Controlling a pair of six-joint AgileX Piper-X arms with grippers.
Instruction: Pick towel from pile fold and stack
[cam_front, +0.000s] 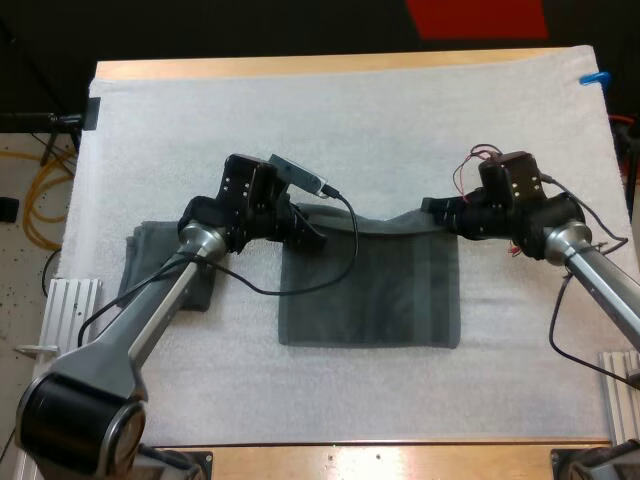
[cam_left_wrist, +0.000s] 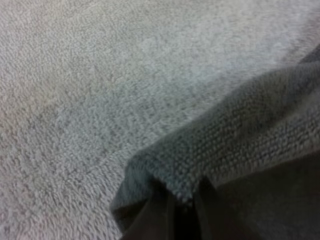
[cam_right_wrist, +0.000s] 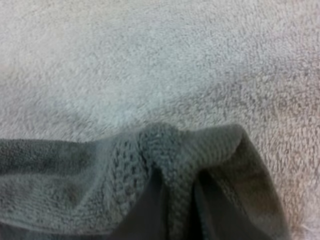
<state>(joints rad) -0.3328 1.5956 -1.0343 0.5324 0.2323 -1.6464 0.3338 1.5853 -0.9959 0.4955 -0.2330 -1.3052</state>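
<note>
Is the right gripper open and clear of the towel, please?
No, the right gripper is shut on the towel, its fingers pressing a bunched corner from both sides.

left hand (cam_front: 310, 232): pinching towel (cam_front: 370, 290) | right hand (cam_front: 433, 209): pinching towel | both low

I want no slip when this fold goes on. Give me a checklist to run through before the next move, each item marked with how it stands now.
1. Grip of the left gripper on the towel: ok, cloth is pinched between its fingers.
2. Grip of the right gripper on the towel's other far corner: ok.
3. Far edge stretched between the two grippers: ok.
4. Near half of the towel flat on the mat: ok.
5. The other towel, under the left arm, clear of the held one: ok.
6. Both corners lifted evenly: cannot tell.
</note>
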